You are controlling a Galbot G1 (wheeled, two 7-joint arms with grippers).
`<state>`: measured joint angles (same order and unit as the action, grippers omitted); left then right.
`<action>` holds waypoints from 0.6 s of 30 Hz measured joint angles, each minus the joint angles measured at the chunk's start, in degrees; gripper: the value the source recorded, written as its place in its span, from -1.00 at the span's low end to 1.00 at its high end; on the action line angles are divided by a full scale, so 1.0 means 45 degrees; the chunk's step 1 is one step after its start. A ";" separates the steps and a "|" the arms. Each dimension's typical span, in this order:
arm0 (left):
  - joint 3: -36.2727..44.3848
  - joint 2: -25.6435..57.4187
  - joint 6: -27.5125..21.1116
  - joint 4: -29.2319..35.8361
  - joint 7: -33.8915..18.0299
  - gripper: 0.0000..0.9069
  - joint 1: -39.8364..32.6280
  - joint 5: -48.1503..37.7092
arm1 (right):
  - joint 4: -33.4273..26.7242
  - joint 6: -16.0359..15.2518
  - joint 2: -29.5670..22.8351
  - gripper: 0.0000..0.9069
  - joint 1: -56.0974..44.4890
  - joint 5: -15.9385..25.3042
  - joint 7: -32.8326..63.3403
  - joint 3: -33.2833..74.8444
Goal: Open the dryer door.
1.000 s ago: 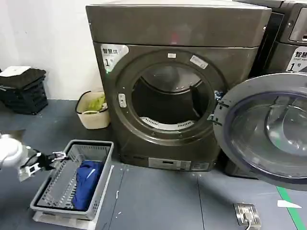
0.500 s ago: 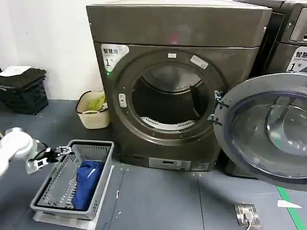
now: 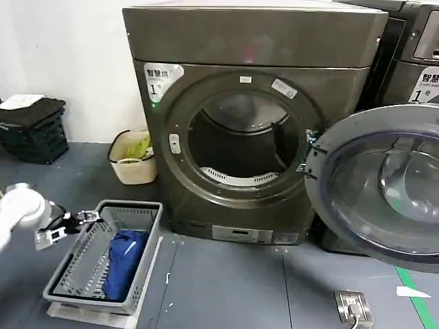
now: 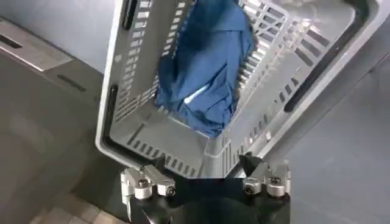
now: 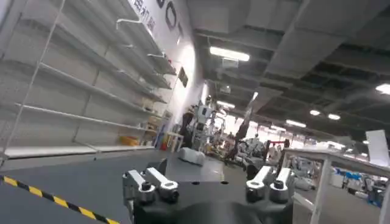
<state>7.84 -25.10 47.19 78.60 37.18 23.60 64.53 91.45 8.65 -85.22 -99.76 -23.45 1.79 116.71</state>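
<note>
The dryer is a big dark grey machine with a "1" sticker at its upper corner. Its dryer door, chrome-ringed with tinted glass, stands swung wide open to the right, leaving the drum opening exposed. My left gripper hovers low at the far left, beside the far left corner of a grey laundry basket. In the left wrist view the left gripper is open with nothing between its fingers, above the basket rim. My right gripper is open, facing the room's shelves.
A blue garment lies in the basket. A cream bucket and a black crate stand by the wall at left. A second machine is behind the open door. A floor socket and green tape lie at front right.
My left arm has shifted right toward the basket corner. The door and basket have not moved.
</note>
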 joint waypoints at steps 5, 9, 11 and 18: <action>-0.0006 -0.0025 0.0001 0.0005 -0.0001 1.00 0.0021 0.0151 | -0.0003 0.0006 -0.0026 1.00 0.0000 0.0004 -0.0002 0.0001; 0.0014 -0.0001 0.0000 0.0048 -0.0013 1.00 0.0032 0.0066 | -0.0032 0.0010 -0.0026 1.00 0.0002 -0.0019 -0.0003 -0.0007; 0.0040 0.0045 0.0001 0.0100 -0.0032 1.00 0.0078 0.0029 | -0.0051 0.0012 -0.0027 1.00 0.0001 -0.0019 -0.0013 -0.0013; 0.0045 0.0202 0.0000 0.0335 -0.0056 1.00 0.0200 -0.0240 | -0.0063 0.0044 -0.0041 1.00 0.0002 -0.0013 -0.0029 -0.0016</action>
<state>8.04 -24.19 47.19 80.10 36.93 24.50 63.45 91.17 8.84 -85.41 -99.75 -23.50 1.66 116.64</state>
